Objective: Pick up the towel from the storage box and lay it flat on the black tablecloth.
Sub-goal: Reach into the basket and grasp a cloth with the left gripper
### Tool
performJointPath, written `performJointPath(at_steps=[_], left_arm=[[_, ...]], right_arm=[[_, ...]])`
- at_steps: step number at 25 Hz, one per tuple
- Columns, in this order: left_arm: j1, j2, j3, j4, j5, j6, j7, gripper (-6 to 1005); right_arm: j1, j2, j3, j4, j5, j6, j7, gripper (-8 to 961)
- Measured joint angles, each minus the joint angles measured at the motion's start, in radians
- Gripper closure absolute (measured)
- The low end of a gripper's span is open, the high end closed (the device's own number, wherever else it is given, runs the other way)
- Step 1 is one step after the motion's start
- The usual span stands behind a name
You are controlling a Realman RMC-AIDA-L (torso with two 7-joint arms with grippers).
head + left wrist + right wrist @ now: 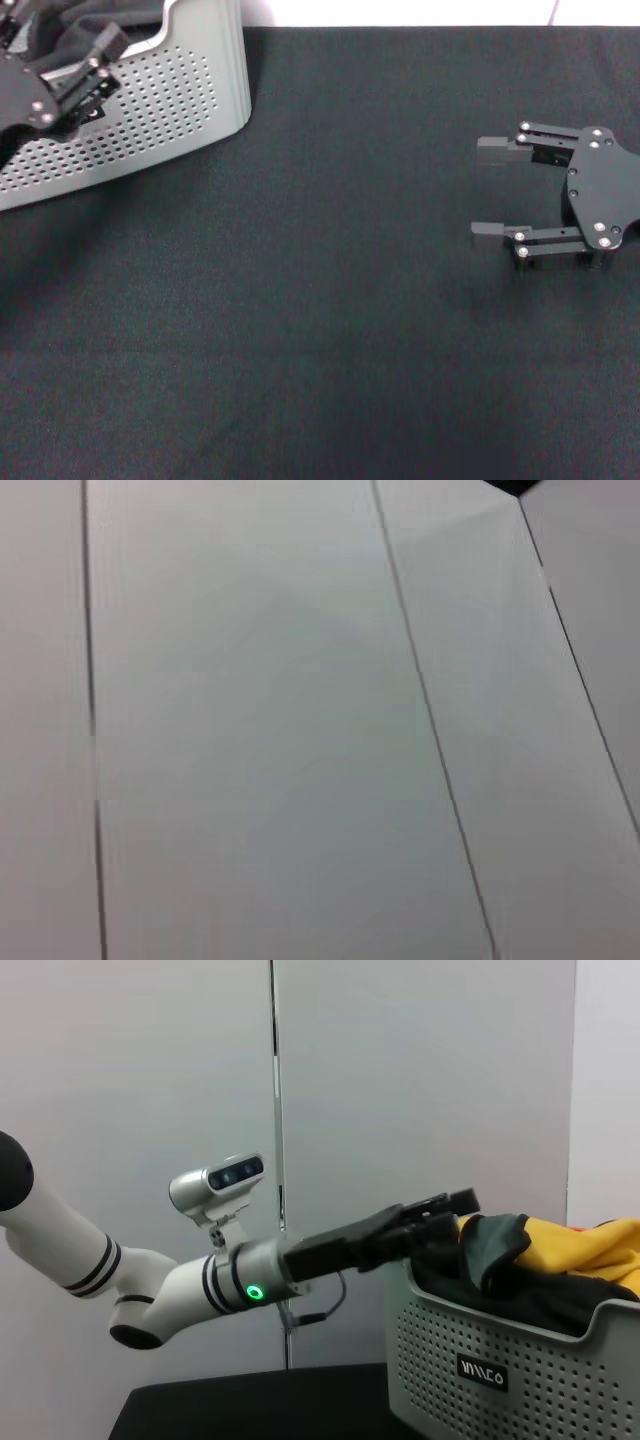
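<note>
The light grey storage box (150, 110) stands at the far left of the black tablecloth (330, 300). The towel (100, 15) lies bunched inside it. In the right wrist view the towel (490, 1240) rises above the box rim (480, 1360), grey-green with its yellow-orange side showing. My left gripper (108, 62) reaches over the box rim, and its fingers are spread apart in the air; it also shows in the right wrist view (462, 1212). My right gripper (482, 190) is open and empty over the cloth at the right. The left wrist view shows only white wall panels.
The box carries a small black label (482, 1371). A white wall with vertical seams (275, 1110) stands behind the table. The tablecloth stretches bare between the box and my right gripper, and its far edge shows in the right wrist view (250, 1400).
</note>
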Motion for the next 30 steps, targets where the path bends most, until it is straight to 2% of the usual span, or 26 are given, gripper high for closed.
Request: performJointPath(at_steps=[6, 11, 17, 30], left_arm=[[-0.054, 0.000, 0.000, -0.084, -0.069, -0.111, 0.192, 201], [-0.084, 0.002, -0.004, -0.114, -0.114, -0.201, 0.278, 224], [-0.084, 0.002, -0.005, -0.144, -0.193, -0.243, 0.380, 236], [-0.078, -0.001, -0.008, -0.237, -0.242, -0.295, 0.565, 236]], right_arm=[[0.000, -0.001, 0.000, 0.001, 0.000, 0.014, -0.001, 82], [0.000, -0.001, 0.000, 0.002, 0.000, 0.029, -0.002, 81], [0.001, -0.001, 0.000, 0.010, 0.000, 0.036, -0.011, 81], [0.008, -0.001, 0.001, 0.009, 0.000, 0.041, -0.013, 81]])
